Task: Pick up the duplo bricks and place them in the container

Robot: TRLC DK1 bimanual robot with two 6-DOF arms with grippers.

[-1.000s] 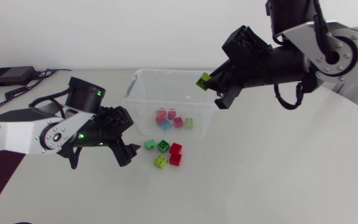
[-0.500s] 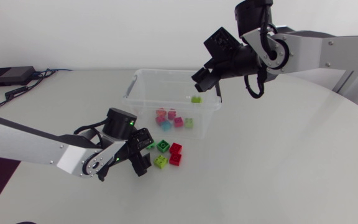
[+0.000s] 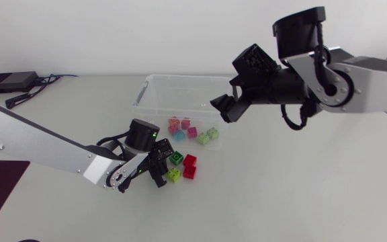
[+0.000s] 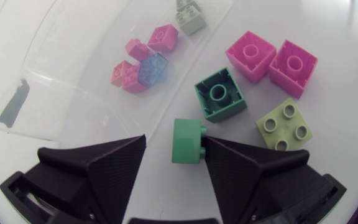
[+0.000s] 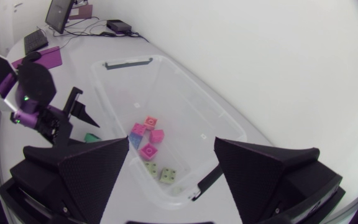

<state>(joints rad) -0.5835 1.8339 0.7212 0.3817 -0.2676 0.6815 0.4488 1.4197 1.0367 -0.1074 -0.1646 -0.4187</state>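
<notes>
A clear plastic container [image 3: 154, 86] stands at the middle back, holding pink, blue and lime bricks [image 3: 192, 130]. In front of it lie a dark green brick [image 3: 176, 158], two red bricks [image 3: 190, 166] and a lime brick [image 3: 173, 175]. My left gripper [image 3: 158, 165] is low on the table beside them. In the left wrist view a light green brick [image 4: 188, 142] lies between its fingers [image 4: 104, 168], touching one, with a gap to the other. My right gripper [image 3: 227, 107] hangs open and empty above the container's right end [image 5: 166, 93].
A black box with cables [image 3: 9, 82] sits at the table's back left corner. The loose bricks lie close together just ahead of the left gripper, with the container wall [image 4: 61, 106] right beside them.
The right gripper opened, dropped its lime brick into the container, and drew back to the right. The left arm moved in to the light green brick and its fingers narrowed around it.
</notes>
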